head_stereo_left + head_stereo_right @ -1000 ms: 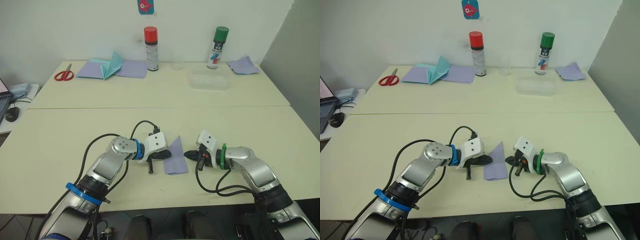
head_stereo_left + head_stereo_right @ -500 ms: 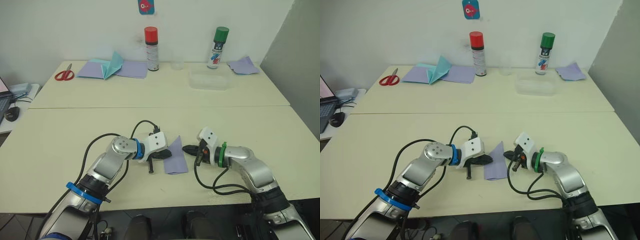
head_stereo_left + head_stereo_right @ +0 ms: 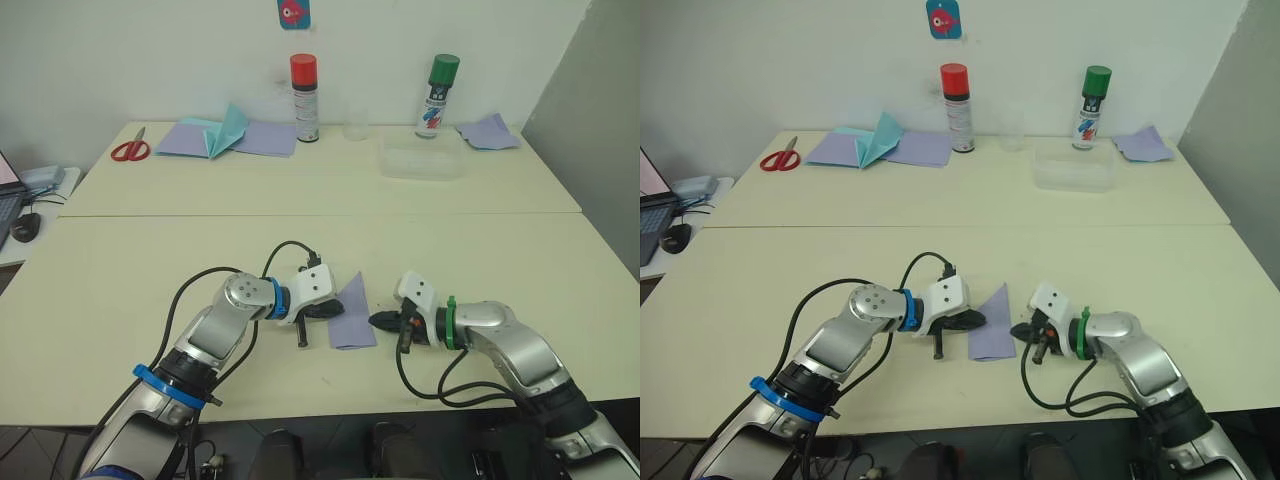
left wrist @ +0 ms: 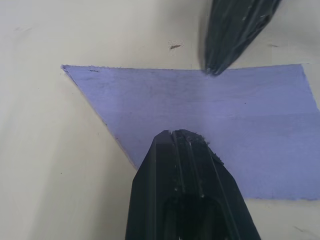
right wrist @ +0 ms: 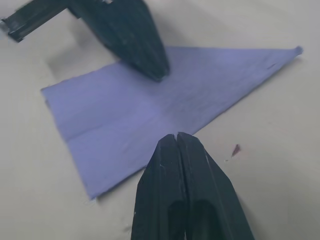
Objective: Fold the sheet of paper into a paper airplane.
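My left gripper (image 3: 330, 311) is pressing its black fingers, closed together, down onto the left edge of the folded lavender paper airplane (image 3: 350, 312), a flat pointed piece lying on the near cream table (image 3: 120, 290) between my two arms; my right gripper (image 3: 378, 320), its fingers likewise pressed together and pinching nothing, is sitting at the paper's right edge. The left wrist view is showing my closed fingertips (image 4: 182, 145) resting on the slanted edge of the lavender shape, with the other gripper's tip touching the far edge; the right wrist view is showing a crease running along the paper and its long point reaching away, details the head views are leaving flat. Whether my right tip is actually bearing on the paper or just on the table beside it is hard to tell. On the far table are lying red-handled scissors (image 3: 128, 150), flat lavender sheets (image 3: 262, 137) with a teal pointed paper piece (image 3: 226, 130) on them, a red-capped spray can (image 3: 303, 85), a green-capped spray can (image 3: 437, 82), a clear plastic tray (image 3: 420, 158), a clear cup (image 3: 355, 124) and a wrinkled lavender scrap (image 3: 488, 131); all are standing well apart from my grippers.
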Robot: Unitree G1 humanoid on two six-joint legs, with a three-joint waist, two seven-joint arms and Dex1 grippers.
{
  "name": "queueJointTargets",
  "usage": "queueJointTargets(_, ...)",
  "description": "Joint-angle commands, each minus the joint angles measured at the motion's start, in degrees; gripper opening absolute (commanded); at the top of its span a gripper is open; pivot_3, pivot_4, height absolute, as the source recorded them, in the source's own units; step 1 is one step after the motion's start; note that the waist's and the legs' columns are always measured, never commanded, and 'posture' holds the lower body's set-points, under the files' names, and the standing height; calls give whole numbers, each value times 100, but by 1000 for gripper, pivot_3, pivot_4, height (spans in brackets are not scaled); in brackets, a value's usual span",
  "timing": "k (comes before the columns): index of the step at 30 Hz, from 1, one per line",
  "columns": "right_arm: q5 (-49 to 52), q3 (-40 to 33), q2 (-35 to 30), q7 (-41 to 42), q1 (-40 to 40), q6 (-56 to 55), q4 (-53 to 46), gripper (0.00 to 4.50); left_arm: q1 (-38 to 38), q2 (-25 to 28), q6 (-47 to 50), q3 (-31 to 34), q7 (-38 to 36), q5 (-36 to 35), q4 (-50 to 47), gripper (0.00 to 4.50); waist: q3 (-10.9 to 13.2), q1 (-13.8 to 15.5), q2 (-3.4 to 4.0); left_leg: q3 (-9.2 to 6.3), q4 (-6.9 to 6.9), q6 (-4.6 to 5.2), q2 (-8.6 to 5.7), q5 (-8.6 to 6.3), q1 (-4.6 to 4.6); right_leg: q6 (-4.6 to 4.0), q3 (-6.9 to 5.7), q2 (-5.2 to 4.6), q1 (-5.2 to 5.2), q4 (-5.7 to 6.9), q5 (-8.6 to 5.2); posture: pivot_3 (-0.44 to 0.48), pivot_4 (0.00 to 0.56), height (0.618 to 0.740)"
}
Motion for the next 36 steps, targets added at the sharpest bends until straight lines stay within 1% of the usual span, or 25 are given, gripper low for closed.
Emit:
queueJointTargets(1,190,268,-268,333,302,419,-339,0,260,77,122,-274,40,299,315,19,-1,0,-1,0,0,0,0,0,1,0,0,0,0,0,0,0,150,740)
queueJointTargets(7,432,295,-493,417,545,730,-797,0,296,73,114,-286,84,295,303,19,-1,0,-2,-7,1,0,3,0,9,-1,4,-2,-1,-1,-1,0,150,740)
queueJointTargets(11,635,76,-711,527,553,797,-955,0,329,92,99,-288,93,289,279,19,0,0,-5,-7,-8,-3,5,-2,34,-7,8,-13,0,-8,-6,0,150,740)
queueJointTargets(13,828,-247,-644,458,434,780,-954,0,338,105,98,-278,96,289,271,19,2,0,-5,-5,-12,-4,4,-3,35,-9,7,-15,0,-10,-8,0,150,740)
queueJointTargets(16,1248,-757,-378,298,200,904,-981,0,360,127,97,-262,100,288,255,19,4,0,-6,-2,-14,-4,2,-3,33,-9,5,-15,1,-9,-8,0,150,740)
queueJointTargets(19,1172,-877,1,-129,-72,831,-876,0,397,140,66,-236,90,256,225,19,4,-5,-6,1,-14,-4,2,-3,32,-6,4,-10,4,-4,-6,0,150,740)
queueJointTargets(22,693,-616,436,-752,-238,614,-473,0,414,110,5,-202,90,219,226,19,4,-3,-7,-7,-16,-4,3,-3,35,-10,6,-8,-4,-6,-8,0,150,740)
queueJointTargets(25,233,-302,599,-1080,-266,388,-46,0,397,117,-36,-141,77,201,255,19,4,0,-7,-3,-34,-5,2,-3,35,-18,8,-9,1,-7,-13,0,150,740)
queueJointTargets(28,-41,-69,574,-1122,-248,228,267,0,351,153,-70,-11,52,145,295,19,3,3,-5,9,-42,-4,-1,-3,16,-13,5,-10,-2,-4,-10,0,150,740)
queueJointTargets(30,-48,40,539,-1022,-201,247,293,0,337,163,-166,98,42,74,319,19,3,0,-6,12,-42,-4,-3,-3,19,15,2,-9,0,-4,6,0,150,740)
queueJointTargets(33,-65,122,542,-994,-159,309,321,0,347,85,-301,347,54,-168,320,19,3,-4,-6,10,-42,-4,0,-3,22,10,-1,-3,-1,-4,3,0,150,740)
queueJointTargets(34,-118,178,525,-981,-166,258,330,0,324,30,-227,543,105,-349,311,19,3,-6,-6,8,-42,-4,2,-2,23,-13,-1,0,-1,-4,-10,0,150,740)
queueJointTargets(36,-165,234,541,-963,-193,208,357,0,254,-12,10,949,187,-715,303,19,5,-9,-7,5,-42,-3,5,-2,26,-16,0,3,-1,0,-12,0,150,740)
